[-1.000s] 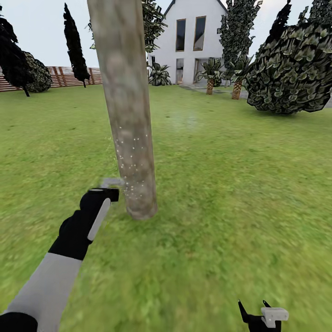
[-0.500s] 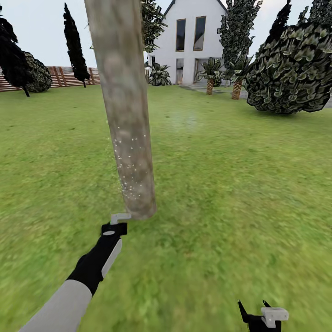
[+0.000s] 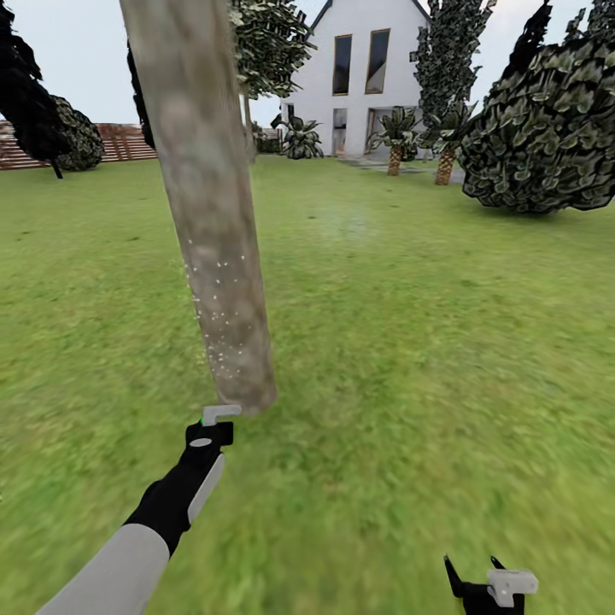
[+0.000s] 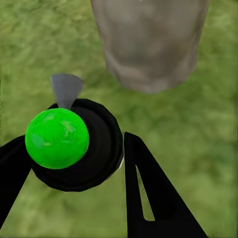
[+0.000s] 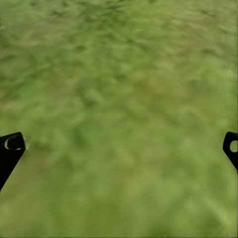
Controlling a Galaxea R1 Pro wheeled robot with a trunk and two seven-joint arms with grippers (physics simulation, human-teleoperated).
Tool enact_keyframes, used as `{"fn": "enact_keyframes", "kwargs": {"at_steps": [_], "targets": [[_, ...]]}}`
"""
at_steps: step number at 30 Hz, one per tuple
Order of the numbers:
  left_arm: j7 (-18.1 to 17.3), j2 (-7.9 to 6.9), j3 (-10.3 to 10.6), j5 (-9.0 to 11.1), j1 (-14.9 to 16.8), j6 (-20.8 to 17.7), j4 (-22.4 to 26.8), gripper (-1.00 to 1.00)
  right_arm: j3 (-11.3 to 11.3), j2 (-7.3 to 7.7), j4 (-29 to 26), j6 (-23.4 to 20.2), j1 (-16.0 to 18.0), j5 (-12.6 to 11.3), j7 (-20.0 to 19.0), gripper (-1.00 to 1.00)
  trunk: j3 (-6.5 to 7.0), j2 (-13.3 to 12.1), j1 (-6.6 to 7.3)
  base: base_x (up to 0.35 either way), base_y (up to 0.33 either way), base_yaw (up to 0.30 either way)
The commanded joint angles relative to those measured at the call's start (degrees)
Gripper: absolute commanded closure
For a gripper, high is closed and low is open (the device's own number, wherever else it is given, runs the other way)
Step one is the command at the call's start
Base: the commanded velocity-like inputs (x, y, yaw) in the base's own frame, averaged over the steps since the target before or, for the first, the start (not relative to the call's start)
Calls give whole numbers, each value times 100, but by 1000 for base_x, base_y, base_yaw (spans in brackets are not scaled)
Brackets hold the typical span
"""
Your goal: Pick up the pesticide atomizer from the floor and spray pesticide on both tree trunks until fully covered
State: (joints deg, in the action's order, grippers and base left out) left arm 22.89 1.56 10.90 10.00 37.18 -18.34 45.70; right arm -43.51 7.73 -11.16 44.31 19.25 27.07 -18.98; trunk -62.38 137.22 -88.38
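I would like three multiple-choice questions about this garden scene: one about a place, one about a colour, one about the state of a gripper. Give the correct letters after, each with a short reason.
1. Where are the white pesticide specks?
A. on the lower part of the near tree trunk
B. on the house wall
C. on the fence

2. What colour is the ball on top of the pesticide atomizer?
A. red
B. bright green
C. yellow

3. What is the state of the right gripper?
A. shut on the bottle
B. shut on nothing
C. open over grass

Answers:
1 A: the pesticide specks scatter over the lower tree trunk.
2 B: in the left wrist view the pesticide atomizer, held in the left gripper, carries a bright green ball.
3 C: the right gripper has its fingertips wide apart with grass between them.
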Motion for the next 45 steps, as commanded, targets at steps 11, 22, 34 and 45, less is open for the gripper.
{"fn": "enact_keyframes", "kwargs": {"at_steps": [11, 22, 34, 45], "targets": [[5, 20, 17, -24, 0, -2, 0, 100, 0, 0, 0, 1, 0, 0, 0, -100, 10, 0, 0, 140, -231, 125], [5, 17, 17, -41, 0, -11, 0, 100, 0, -8, 0, 5, 0, 0, 0, -100, 10, 0, 0, 0, -273, 102], [80, 2, 2, -39, 0, -20, -1, 100, 0, -5, 0, 0, 0, 0, 0, -100, 10, 0, 0, 16, -273, 263], [315, -6, 9, 28, 0, -59, -8, 100, 3, -8, 0, 6, 0, 0, 0, -100, 10, 0, 0, 109, -273, 91]]}}
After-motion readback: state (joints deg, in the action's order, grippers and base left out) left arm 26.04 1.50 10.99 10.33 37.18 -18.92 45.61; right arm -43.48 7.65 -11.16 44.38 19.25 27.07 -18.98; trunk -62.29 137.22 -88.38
